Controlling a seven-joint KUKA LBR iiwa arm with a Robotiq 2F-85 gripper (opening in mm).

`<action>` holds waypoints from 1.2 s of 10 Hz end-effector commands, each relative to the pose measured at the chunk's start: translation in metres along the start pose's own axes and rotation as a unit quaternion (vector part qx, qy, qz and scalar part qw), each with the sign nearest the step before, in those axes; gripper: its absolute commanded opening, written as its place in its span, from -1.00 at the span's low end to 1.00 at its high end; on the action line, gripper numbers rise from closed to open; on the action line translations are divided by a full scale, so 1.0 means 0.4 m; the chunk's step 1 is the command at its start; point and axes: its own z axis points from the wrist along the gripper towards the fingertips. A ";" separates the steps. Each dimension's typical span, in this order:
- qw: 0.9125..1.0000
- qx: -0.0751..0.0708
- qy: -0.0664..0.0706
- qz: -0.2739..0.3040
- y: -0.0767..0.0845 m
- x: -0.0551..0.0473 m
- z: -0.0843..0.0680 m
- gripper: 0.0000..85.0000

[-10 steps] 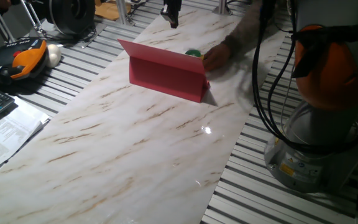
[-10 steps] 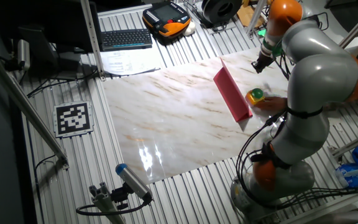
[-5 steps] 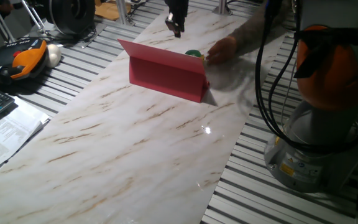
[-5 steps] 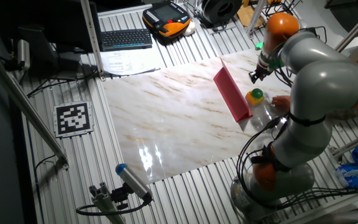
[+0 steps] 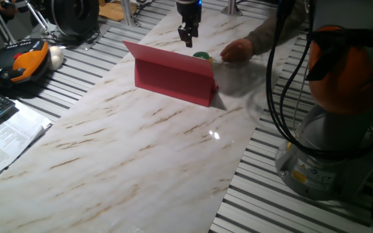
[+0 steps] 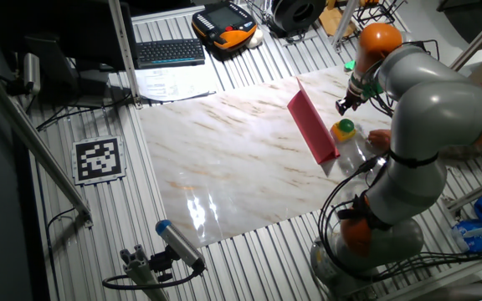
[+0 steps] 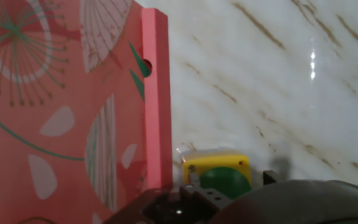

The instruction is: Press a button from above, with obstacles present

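The button (image 7: pixel 218 176), a green cap on a yellow base, sits on the marbled table (image 5: pixel 141 149) just beside the red board (image 5: pixel 173 76), on the side of the board toward the robot's base in the other fixed view. In one fixed view only a sliver of the green cap (image 5: pixel 201 56) shows above the board's top edge. In the hand view the button lies at the bottom of the picture, close against the board's edge (image 7: pixel 155 93) and right at the tip of the hand, so it is a little forward of and below the fingers rather than squarely under them.

The gripper (image 5: pixel 188 37) hangs above the table, close to the board's top edge and a little to the side of the button; in the other fixed view it (image 6: pixel 342 104) is above and slightly beyond the cap (image 6: pixel 343 128). The fingers are partly open.

A person's hand (image 5: pixel 237 49) rests on the table near the button, on the side away from the board.

The coming move, as I judge it, is a short sideways shift to centre over the cap, then a straight descent, keeping off the board.
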 end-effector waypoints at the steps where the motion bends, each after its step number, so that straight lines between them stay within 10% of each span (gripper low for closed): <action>1: 1.000 -0.006 0.002 -0.012 -0.001 0.000 0.001 0.20; 2: 1.000 -0.005 0.004 -0.028 -0.001 0.000 0.001 -0.60; 5: 0.999 0.008 0.039 -0.037 -0.001 0.000 0.001 -0.60; 7: 0.998 0.005 0.035 -0.048 -0.001 0.000 0.001 -0.60; 8: 0.998 0.000 0.038 -0.050 -0.001 0.000 0.001 -1.00; 12: 0.998 0.013 0.043 -0.047 -0.006 0.038 -0.016 -1.00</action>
